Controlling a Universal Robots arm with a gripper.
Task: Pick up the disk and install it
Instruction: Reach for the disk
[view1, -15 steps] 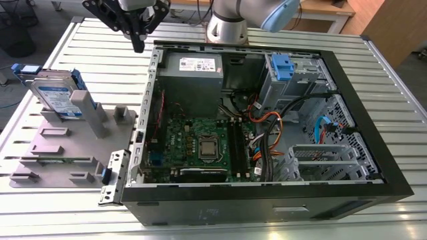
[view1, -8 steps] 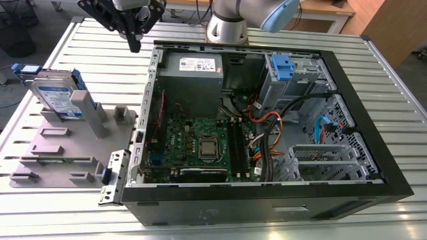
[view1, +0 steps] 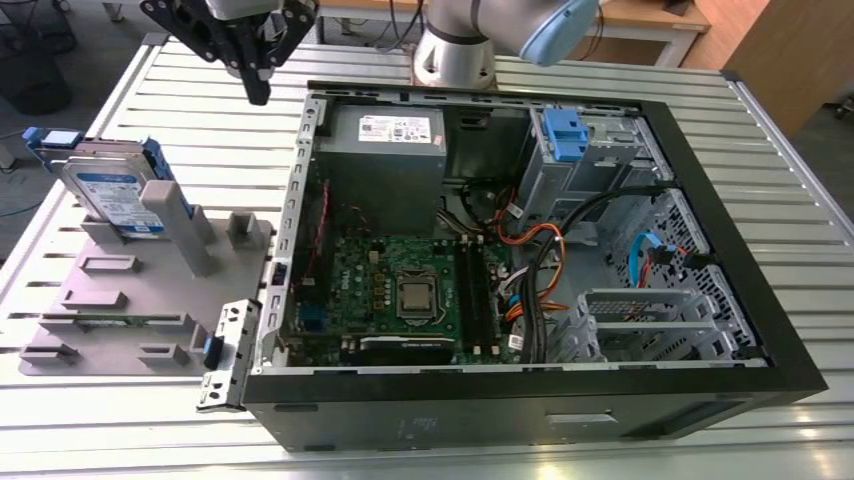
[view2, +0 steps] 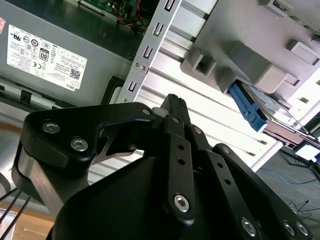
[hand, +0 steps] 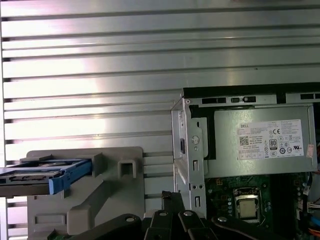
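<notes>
The disk (view1: 112, 196) stands on edge in a grey holder (view1: 147, 290) at the exterior view's left, its white-and-blue label facing out and a blue bracket around its edges. Its blue-edged side shows in the first wrist view (hand: 46, 176) and a blue corner in the second wrist view (view2: 247, 108). My gripper (view1: 258, 92) hangs above the slatted table between the holder and the open computer case (view1: 534, 250), behind the disk and well apart from it. Its black fingers (view2: 173, 106) meet at the tips, shut, with nothing between them.
The case lies open with a grey power supply (view1: 387, 140), a motherboard (view1: 400, 290), loose cables (view1: 534, 250) and a grey drive cage with a blue tab (view1: 563, 140). A side bracket (view1: 227, 350) leans beside the case. The arm's base (view1: 454, 50) stands behind it.
</notes>
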